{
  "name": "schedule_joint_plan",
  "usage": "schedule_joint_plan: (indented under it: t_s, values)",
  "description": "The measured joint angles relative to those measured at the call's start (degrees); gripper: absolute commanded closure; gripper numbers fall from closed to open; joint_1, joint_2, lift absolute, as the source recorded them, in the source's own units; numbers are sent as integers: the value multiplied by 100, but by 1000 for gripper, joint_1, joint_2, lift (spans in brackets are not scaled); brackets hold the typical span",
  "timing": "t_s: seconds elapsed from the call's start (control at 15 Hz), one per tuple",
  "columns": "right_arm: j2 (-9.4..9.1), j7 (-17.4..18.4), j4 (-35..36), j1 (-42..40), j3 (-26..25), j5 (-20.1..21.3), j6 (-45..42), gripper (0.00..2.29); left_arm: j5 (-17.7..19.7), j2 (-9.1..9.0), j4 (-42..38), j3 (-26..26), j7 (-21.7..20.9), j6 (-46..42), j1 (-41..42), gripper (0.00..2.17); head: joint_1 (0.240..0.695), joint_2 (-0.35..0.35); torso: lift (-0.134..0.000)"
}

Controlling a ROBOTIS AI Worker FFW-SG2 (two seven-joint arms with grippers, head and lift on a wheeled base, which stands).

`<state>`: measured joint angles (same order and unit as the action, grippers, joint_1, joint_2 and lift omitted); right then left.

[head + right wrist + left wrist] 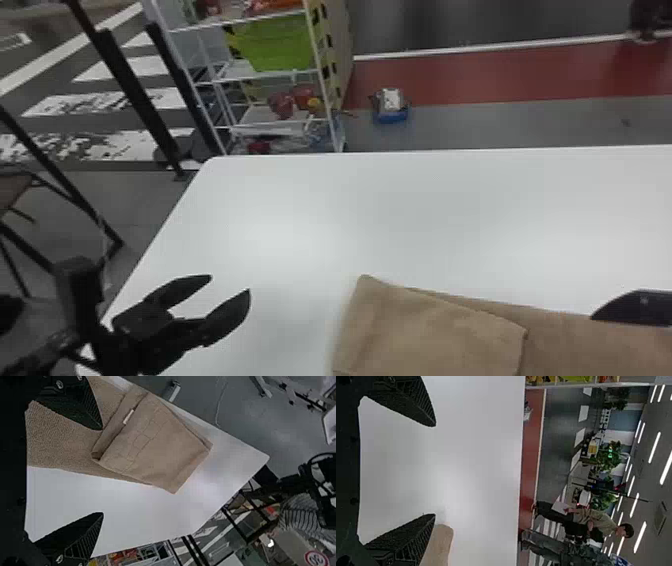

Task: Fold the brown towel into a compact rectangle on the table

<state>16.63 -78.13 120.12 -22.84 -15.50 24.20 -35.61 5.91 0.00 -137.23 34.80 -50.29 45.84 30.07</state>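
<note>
The brown towel lies on the table at the head view's lower right, its left part folded over in a thick flap. My left gripper is over the table left of the towel, open and empty. In the left wrist view a towel corner lies beyond one finger of the left gripper. One finger of my right gripper shows above the towel at the right edge. The right wrist view has the right gripper open, one finger over the towel, the other over bare table.
The white table extends beyond the towel to its far edge. Behind it stand a white wire shelf with a green bin and a small blue-and-white object on the floor. Dark metal frames stand at the left.
</note>
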Motion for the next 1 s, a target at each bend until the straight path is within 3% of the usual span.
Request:
schedule_joint_plan:
  t_s: [0.2, 0.53, 1.0]
  values:
    - [258, 0, 133, -27, 326, 690, -154, 167, 13, 0, -12, 15, 1, 0, 40, 73, 695, 307, -134]
    - [337, 0, -204, 614, 826, 1218, 191, 205, 40, 0, 4, 30, 22, -4, 52, 76, 695, 307, -134]
    - [670, 0, -473, 1181, 1932, 2103, 600, 215, 60, 0, 94, 101, 108, -107, 3, 76, 695, 349, -134]
